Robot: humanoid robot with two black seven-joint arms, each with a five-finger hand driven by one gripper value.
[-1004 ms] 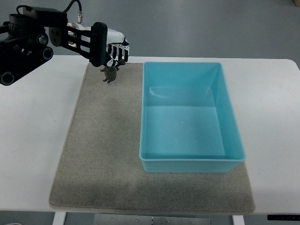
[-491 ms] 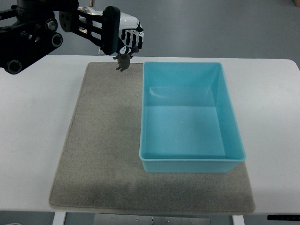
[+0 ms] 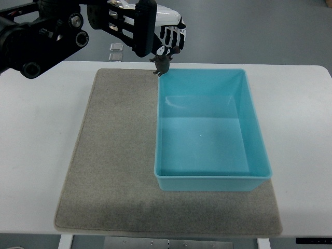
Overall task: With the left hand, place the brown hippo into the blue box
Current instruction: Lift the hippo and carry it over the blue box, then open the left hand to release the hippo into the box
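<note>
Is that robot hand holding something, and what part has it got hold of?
Yes: the left hand holds a small brown hippo by its upper part; its legs dangle near the blue box.

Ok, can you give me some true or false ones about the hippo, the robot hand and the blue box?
1. The left robot hand is holding the brown hippo. True.
2. The hippo is lying on the bottom of the blue box. False: it hangs from the hand, at the box's far left corner.
3. The blue box has toys in it. False: nothing is inside it.
4. The blue box sits partly on the grey mat. True.
5. The right robot hand is reaching into the box. False: no right hand shows in the picture.
</note>
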